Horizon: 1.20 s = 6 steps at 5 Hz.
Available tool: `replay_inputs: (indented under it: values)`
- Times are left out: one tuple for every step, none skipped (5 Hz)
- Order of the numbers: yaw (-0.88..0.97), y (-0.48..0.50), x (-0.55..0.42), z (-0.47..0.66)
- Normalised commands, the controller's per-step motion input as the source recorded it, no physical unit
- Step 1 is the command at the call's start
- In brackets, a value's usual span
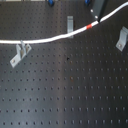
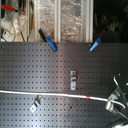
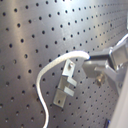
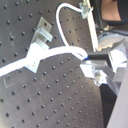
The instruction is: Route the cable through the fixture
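First exterior view: one cable [image 1: 50, 39], three brackets [image 1: 20, 54].

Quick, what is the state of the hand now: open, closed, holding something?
Hand: closed, holding the cable.

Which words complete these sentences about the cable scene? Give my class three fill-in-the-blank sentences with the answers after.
1. The cable is white with one short ____ band.
2. The board under it is black and full of small ____.
3. In the first exterior view, the band lies toward the picture's ____ side.

Missing words: red-orange; holes; right
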Motion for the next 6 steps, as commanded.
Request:
replay_inputs:
  values:
    - [0.18, -0.121, -0.104, 0.27]
    - [0.0, -0.192, -0.351, 0.36]
    - [0.0, -0.225, -0.46, 0.41]
    - [0.0, -0.126, -0.359, 0.33]
    - [-0.23, 0.008, -0.003, 0.0]
    - [-0.56, 0.101, -0.04, 0.0]
